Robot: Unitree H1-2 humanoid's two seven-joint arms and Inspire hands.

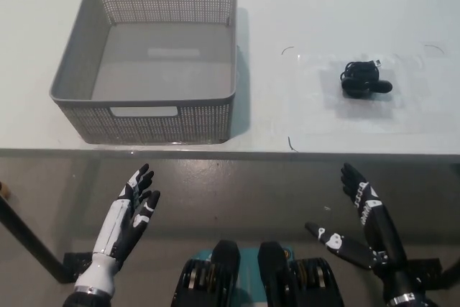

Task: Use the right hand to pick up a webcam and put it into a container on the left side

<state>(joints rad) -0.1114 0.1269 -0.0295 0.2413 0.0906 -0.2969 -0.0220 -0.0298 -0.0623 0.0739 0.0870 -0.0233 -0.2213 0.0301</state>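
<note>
— So where do we see the webcam (365, 80)?
— At two o'clock on the white table (316, 5), well apart from the grey basket (151, 124) at eleven.
— And our hands?
— Left hand (133, 213) and right hand (363, 224) both spread, holding nothing, below the table edge.

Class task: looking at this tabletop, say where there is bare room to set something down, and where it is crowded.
Free patches: the inside of the grey basket, the strip of white table between basket and webcam, and the far right of the table beyond the webcam. Nowhere is crowded; both the left hand and right hand wait open below the table edge.
</note>
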